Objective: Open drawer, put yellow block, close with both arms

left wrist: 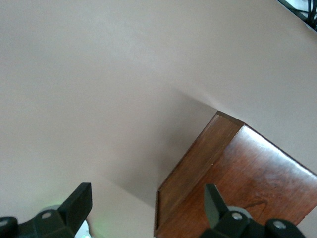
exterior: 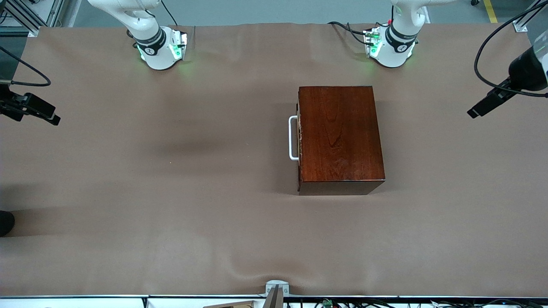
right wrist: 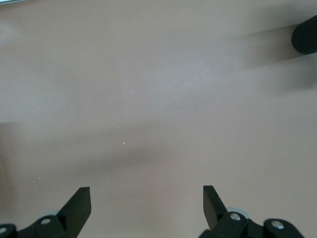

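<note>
Wooden box resting on the brown table cover, toward the left arm's end of the table, nearer the arm bases than the front camera. Drawer pushed fully in, flush with the box face turned toward the right arm's end; white handle standing just off that face. No yellow block showing in any view.

Left gripper released, fingers spread wide and gripping nothing, hanging in the air above the table cover beside the box; one corner of the box top visible under the wrist camera, close to a fingertip in that view. Seen from the front, the left arm's hand reaching in past the table edge at the left arm's end, well apart from the box.

Right gripper likewise released, fingers wide apart, empty, over bare table cover well apart from the box, at the right arm's end of the table.
</note>
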Tool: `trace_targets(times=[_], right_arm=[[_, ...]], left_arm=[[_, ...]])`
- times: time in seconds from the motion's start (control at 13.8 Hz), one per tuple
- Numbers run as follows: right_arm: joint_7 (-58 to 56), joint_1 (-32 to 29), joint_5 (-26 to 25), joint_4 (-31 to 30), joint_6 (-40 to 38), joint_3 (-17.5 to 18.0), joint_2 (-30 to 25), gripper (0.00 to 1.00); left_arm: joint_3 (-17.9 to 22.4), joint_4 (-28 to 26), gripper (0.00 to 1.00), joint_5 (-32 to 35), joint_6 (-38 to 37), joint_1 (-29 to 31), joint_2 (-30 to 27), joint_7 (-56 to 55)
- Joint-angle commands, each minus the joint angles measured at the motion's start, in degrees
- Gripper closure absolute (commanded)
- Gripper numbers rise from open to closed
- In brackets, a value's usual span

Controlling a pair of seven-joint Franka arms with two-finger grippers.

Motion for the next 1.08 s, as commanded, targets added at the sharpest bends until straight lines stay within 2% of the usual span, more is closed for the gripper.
trace_targets(times=[0.0, 0.87, 1.01], right_arm=[[0.5, 0.3, -0.4, -0.3, 0.1, -0.1, -0.9, 0.0], [0.4, 0.2, -0.6, -0.2, 0.0, -0.2, -0.9, 0.0], [0.4, 0.4, -0.6, -0.2, 0.0, -0.2, -0.9, 0.0]], left_arm=[[1.4, -3.2, 0.0, 0.8, 0.5, -1.2, -2.9, 6.0], [4.2, -3.2, 0.0, 0.5, -1.6, -3.8, -3.2, 31.7], [3.5, -3.4, 0.0, 0.2, -1.6, -3.1, -2.4, 33.0]])
